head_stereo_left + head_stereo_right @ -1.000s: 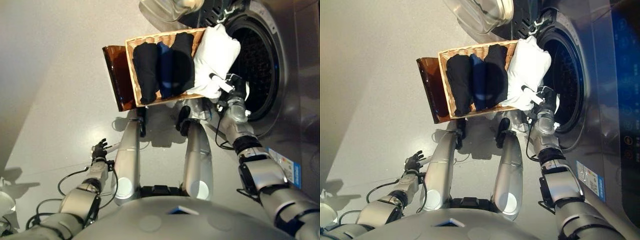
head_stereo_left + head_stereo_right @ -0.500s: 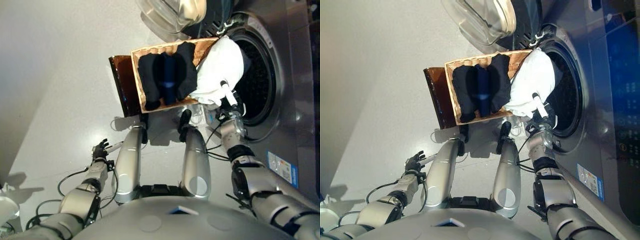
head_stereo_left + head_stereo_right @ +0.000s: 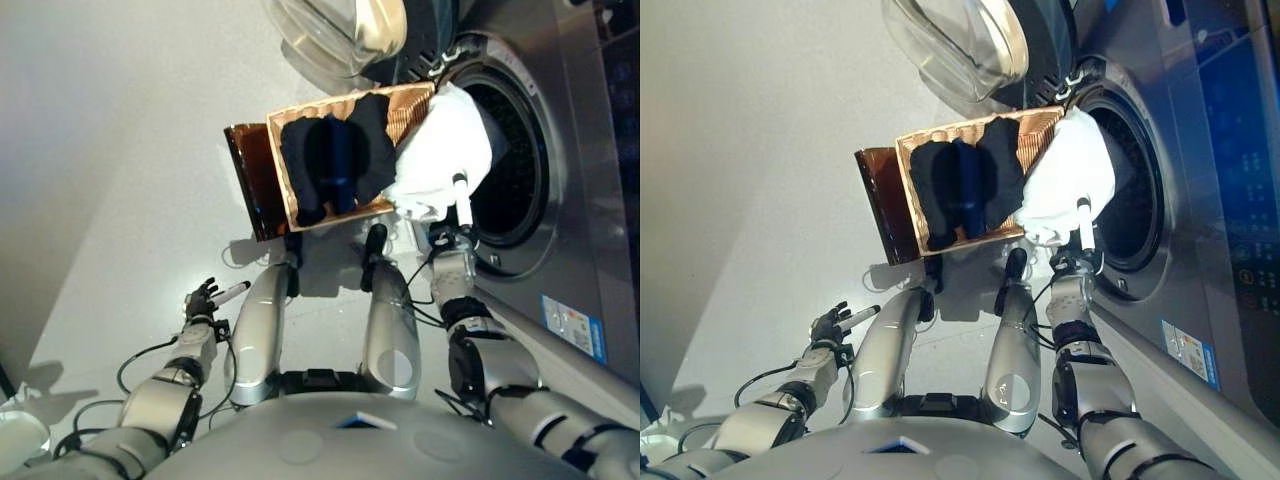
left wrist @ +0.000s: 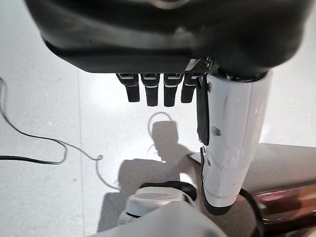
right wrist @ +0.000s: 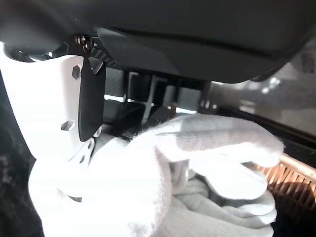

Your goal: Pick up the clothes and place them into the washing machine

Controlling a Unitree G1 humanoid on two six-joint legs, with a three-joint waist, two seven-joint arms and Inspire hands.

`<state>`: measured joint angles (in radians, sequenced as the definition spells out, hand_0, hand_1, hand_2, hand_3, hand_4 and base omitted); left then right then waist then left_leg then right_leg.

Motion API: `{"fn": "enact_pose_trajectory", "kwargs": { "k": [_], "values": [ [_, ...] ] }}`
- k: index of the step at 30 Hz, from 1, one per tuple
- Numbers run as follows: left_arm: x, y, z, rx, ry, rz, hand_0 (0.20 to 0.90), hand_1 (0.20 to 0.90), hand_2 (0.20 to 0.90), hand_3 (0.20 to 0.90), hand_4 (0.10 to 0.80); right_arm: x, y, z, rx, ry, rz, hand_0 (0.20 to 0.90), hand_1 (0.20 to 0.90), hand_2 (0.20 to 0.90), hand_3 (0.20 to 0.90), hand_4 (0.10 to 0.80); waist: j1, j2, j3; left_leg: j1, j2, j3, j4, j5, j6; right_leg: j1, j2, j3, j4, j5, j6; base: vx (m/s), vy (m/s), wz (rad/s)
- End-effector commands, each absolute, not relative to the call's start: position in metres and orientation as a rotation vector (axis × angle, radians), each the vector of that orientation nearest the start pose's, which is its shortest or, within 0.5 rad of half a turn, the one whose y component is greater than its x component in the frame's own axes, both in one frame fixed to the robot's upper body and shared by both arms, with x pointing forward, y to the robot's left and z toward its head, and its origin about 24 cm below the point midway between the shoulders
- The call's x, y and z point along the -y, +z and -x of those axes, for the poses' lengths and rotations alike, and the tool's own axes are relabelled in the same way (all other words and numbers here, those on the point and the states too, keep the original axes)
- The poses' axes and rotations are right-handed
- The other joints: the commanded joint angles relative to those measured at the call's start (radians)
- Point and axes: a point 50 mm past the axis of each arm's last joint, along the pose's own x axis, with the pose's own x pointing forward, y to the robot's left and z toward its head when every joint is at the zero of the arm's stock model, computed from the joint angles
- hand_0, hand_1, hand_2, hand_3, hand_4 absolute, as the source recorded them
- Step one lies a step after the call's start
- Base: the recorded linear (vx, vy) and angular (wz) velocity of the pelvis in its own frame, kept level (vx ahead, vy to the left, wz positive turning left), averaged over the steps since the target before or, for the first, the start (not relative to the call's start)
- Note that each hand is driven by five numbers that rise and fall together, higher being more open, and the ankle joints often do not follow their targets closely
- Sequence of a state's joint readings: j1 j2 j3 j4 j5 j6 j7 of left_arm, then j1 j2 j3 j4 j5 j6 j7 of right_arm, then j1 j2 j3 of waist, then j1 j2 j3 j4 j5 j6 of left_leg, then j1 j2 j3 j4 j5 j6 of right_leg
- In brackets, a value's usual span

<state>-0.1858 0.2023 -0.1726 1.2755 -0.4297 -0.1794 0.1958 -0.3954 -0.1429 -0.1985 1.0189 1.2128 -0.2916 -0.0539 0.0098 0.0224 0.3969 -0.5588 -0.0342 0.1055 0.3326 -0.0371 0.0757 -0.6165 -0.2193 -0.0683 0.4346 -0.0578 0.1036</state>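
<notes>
half the right hand (image 5: 74, 113) hides in white cloth (image 3: 440, 150).

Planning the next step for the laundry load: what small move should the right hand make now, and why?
Probably carry the white garment further into the drum opening before letting go. The right hand is shut on it, and the cloth hangs at the opening's edge, partly over the wicker basket, so releasing now might drop it outside.

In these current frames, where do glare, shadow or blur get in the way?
Left eye view: glare on the open glass door, drum dark. Right wrist view: white garment washed out by glare, right hand in shadow. Left wrist view: left hand backlit against bright floor.
</notes>
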Motion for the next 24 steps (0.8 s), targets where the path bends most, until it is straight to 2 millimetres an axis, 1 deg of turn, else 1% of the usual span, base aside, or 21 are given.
{"fn": "enact_pose_trajectory", "kwargs": {
  "k": [1, 2, 5, 7, 9, 12, 15, 19, 24],
  "values": [
    [-0.221, -0.153, -0.128, -1.011, 0.414, -0.011, 0.900, 0.900, 0.900, 0.900, 0.800, 0.264, -0.068, -0.242, -0.134, -0.826, -1.025, 0.200, 0.200, 0.200, 0.200, 0.300, -0.024, 0.027, -0.063, -0.029, 0.002, -0.018, -0.009, 0.003, -0.070, 0.016, 0.007, 0.004, -0.066, 0.044, -0.023, 0.000, 0.000, 0.00],
    [-0.221, -0.153, -0.128, -1.012, 0.414, -0.011, 0.900, 0.900, 0.900, 0.900, 0.800, 0.264, -0.068, -0.242, -0.134, -0.826, -1.024, 0.200, 0.200, 0.200, 0.200, 0.300, -0.025, 0.027, -0.063, -0.029, 0.002, -0.018, -0.008, 0.003, -0.070, 0.016, 0.007, 0.005, -0.065, 0.044, -0.023, 0.000, 0.000, 0.00],
    [-0.220, -0.153, -0.129, -1.013, 0.403, -0.013, 0.900, 0.900, 0.900, 0.900, 0.800, 0.258, -0.079, -0.233, -0.210, -0.814, -0.986, 0.200, 0.200, 0.200, 0.200, 0.300, -0.029, 0.022, -0.062, -0.033, 0.006, -0.014, -0.001, 0.000, -0.072, 0.011, 0.010, 0.007, -0.060, 0.042, -0.025, 0.000, 0.000, 0.00],
    [-0.219, -0.153, -0.129, -1.014, 0.400, -0.013, 0.900, 0.900, 0.900, 0.900, 0.800, 0.255, -0.085, -0.228, -0.272, -0.791, -0.925, 0.200, 0.200, 0.200, 0.200, 0.300, -0.031, 0.019, -0.059, -0.039, 0.009, -0.013, 0.009, -0.002, -0.071, 0.004, 0.011, 0.008, -0.055, 0.041, -0.028, 0.000, 0.000, 0.00],
    [-0.219, -0.152, -0.131, -1.009, 0.395, -0.018, 0.900, 0.900, 0.900, 0.900, 0.800, 0.253, -0.086, -0.227, -0.291, -0.778, -0.905, 0.200, 0.200, 0.200, 0.200, 0.300, -0.035, 0.018, -0.054, -0.048, 0.010, -0.009, 0.021, -0.004, -0.070, -0.004, 0.012, 0.011, -0.049, 0.040, -0.030, -0.017, -0.002, 0.00],
    [-0.220, -0.153, -0.130, -1.011, 0.396, -0.019, 0.900, 0.900, 0.900, 0.900, 0.800, 0.253, -0.088, -0.224, -0.296, -0.785, -0.904, 0.200, 0.200, 0.200, 0.200, 0.300, -0.036, 0.017, -0.051, -0.056, 0.011, -0.007, 0.027, -0.007, -0.069, -0.012, 0.014, 0.017, -0.043, 0.039, -0.031, -0.011, 0.009, -0.01],
    [-0.219, -0.153, -0.128, -1.012, 0.404, -0.016, 0.900, 0.900, 0.900, 0.900, 0.800, 0.254, -0.087, -0.224, -0.261, -0.826, -0.950, 0.200, 0.200, 0.200, 0.200, 0.300, -0.040, 0.019, -0.048, -0.061, 0.013, 0.003, 0.039, -0.014, -0.067, -0.026, 0.014, 0.027, -0.033, 0.042, -0.029, -0.011, 0.020, -0.02],
    [-0.219, -0.153, -0.129, -1.008, 0.410, -0.014, 0.900, 0.900, 0.900, 0.900, 0.800, 0.258, -0.082, -0.228, -0.215, -0.860, -0.984, 0.200, 0.200, 0.200, 0.200, 0.300, -0.039, 0.023, -0.051, -0.066, 0.012, 0.008, 0.042, -0.018, -0.067, -0.030, 0.013, 0.032, -0.032, 0.042, -0.028, -0.001, 0.013, -0.06],
    [-0.219, -0.153, -0.126, -1.005, 0.413, -0.020, 0.900, 0.900, 0.900, 0.900, 0.800, 0.271, -0.053, -0.251, -0.036, -0.882, -1.041, 0.200, 0.200, 0.200, 0.200, 0.300, -0.034, 0.033, -0.059, -0.070, 0.014, 0.009, 0.043, -0.019, -0.067, -0.032, 0.013, 0.033, -0.035, 0.039, -0.027, 0.007, -0.001, -0.04]
  ]
}}
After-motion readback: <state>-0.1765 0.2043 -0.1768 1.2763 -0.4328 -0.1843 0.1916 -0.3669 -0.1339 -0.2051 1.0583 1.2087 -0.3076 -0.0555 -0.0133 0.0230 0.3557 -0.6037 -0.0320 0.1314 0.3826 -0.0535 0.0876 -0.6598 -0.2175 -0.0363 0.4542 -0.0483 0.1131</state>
